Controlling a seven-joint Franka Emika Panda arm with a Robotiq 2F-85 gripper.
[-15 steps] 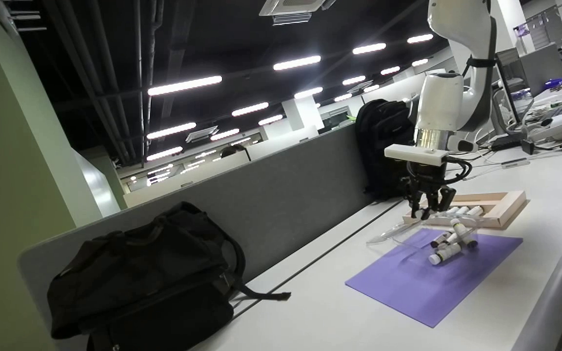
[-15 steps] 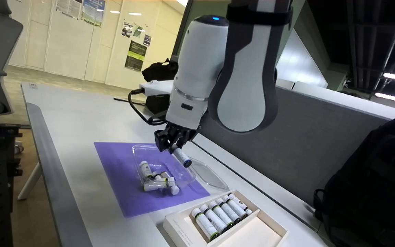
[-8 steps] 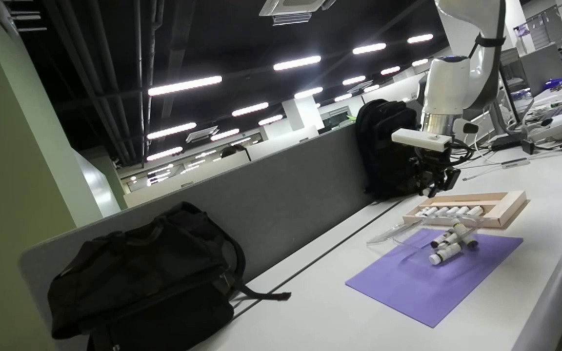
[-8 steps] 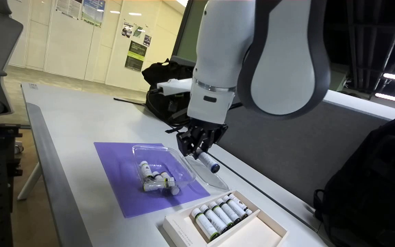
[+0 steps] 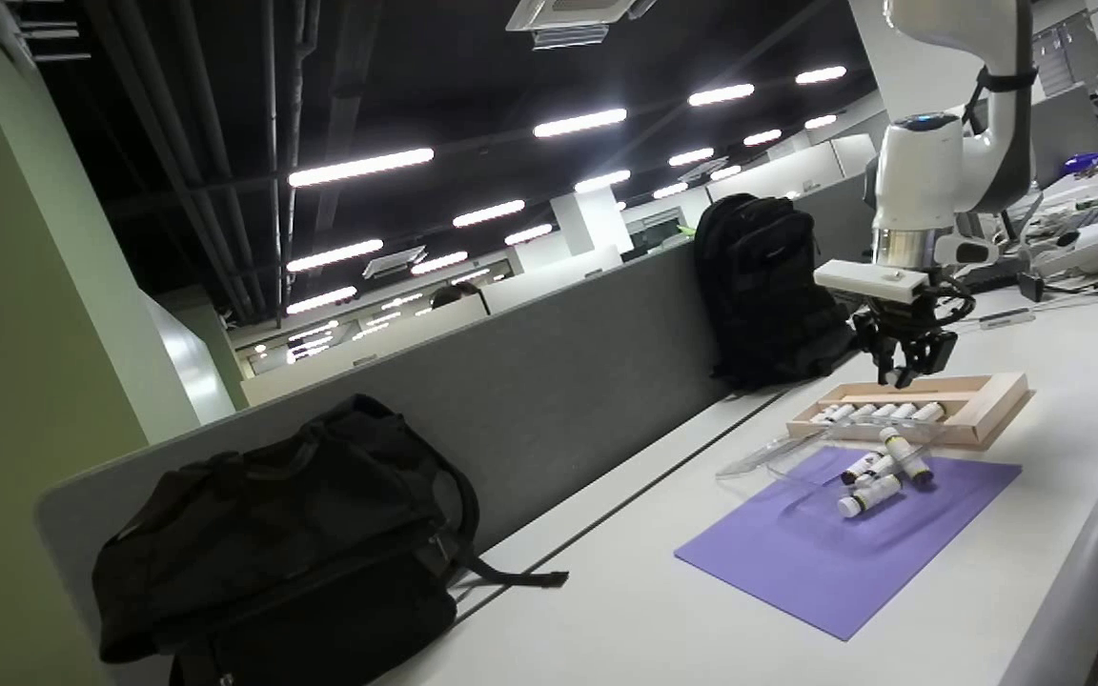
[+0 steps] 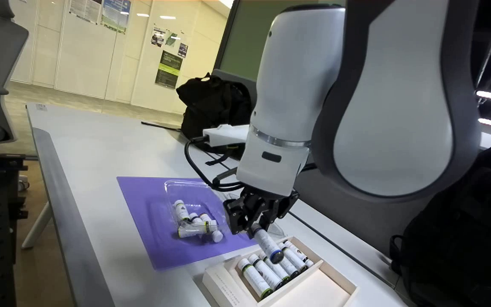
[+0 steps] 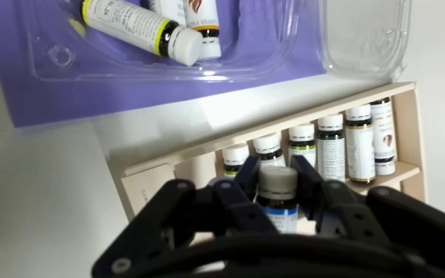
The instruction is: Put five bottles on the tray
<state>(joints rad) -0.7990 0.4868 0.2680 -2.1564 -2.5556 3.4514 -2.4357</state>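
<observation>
Compared with half a second ago, the white robot arm with dark grey covers [image 6: 288, 85] has come lower in an exterior view, where the top edge cuts it off. Left of centre lies the flat purple rectangular mat [image 6: 151, 213]. At the bottom, partly cut off, is the shallow light-wood tray [image 6: 320, 285]; six small cylindrical bottles with white labels [image 7: 330, 154] lie in a row in its upper-left compartment. On the mat, the clear plastic container [image 7: 257, 68] holds several more bottles [image 7: 129, 23], overlapping. Above the tray, the black two-finger gripper [image 7: 276, 170] is closed around the cap end of one blue-banded bottle [image 7: 282, 222], and in the wrist view it hides part of the row. Print on the labels is mostly too blurred for reading.
</observation>
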